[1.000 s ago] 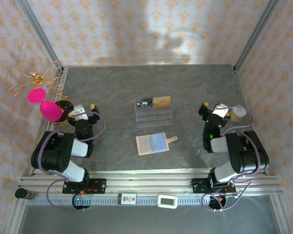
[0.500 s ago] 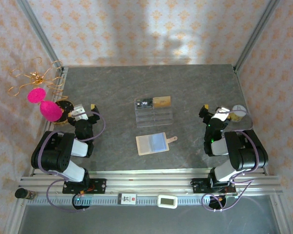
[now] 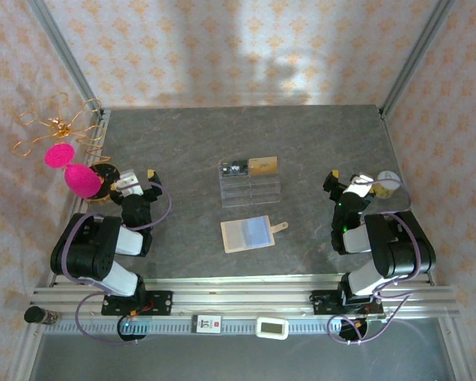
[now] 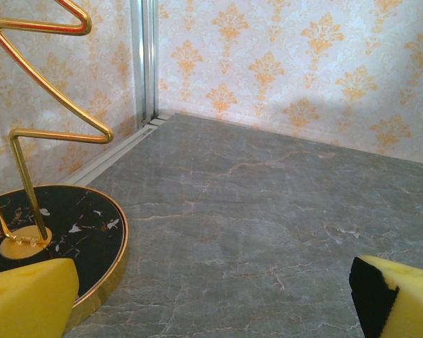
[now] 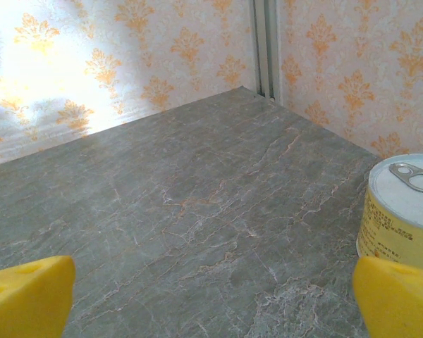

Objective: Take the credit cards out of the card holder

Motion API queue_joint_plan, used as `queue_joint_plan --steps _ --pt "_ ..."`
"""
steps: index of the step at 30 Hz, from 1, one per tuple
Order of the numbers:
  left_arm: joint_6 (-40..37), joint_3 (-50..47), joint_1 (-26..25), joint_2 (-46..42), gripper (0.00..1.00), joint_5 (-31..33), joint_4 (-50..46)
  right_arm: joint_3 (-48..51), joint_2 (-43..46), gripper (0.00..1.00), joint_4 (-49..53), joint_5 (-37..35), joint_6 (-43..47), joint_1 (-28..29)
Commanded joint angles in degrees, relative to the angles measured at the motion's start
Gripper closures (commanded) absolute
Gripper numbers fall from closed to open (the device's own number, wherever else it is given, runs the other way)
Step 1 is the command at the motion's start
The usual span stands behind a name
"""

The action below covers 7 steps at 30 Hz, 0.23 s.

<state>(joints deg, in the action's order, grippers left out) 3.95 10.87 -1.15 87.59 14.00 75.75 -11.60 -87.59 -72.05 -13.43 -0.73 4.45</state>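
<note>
A grey marbled table [image 3: 190, 151] sits inside walls of pale wallpaper with an orange damask pattern, and an aluminium rail [image 3: 238, 295] along its near edge carries both arm bases. Both arms are folded back close to the rail. The left gripper [image 3: 140, 178] [image 4: 211, 303] hovers at the table's left side with its yellow-padded jaws wide apart and nothing between them. Just beside it is the round black marble base [image 4: 63, 225] of a gold wire stand [image 3: 55, 127] that holds pink ornaments [image 3: 79, 179]. The right gripper [image 3: 347, 181] [image 5: 211, 299] hovers at the right side with its jaws also spread wide and empty, near a yellow-labelled tin can [image 5: 402, 211] with a pull-tab lid. Between the arms and well apart from both grippers, the beige card holder [image 3: 247, 234] lies open and flat, bluish panel up, with its snap tab pointing right. Just beyond it lies a clear acrylic slotted tray [image 3: 250, 189]. The dark card [image 3: 233, 167] and the gold card [image 3: 262, 165] rest side by side at the tray's far edge, outside the holder; it is unclear whether they sit in a slot or on top.
</note>
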Motion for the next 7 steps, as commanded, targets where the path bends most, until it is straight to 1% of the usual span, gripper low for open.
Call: queue_joint_plan --steps 1,7 --pt "-1.1 0.3 -0.7 0.5 0.01 1.1 2.4 -0.1 0.5 0.0 -1.6 0.1 0.5 -0.1" --pt "-1.2 0.2 -0.7 0.5 0.01 1.2 2.5 -0.2 0.5 0.0 -1.6 0.1 0.5 -0.1"
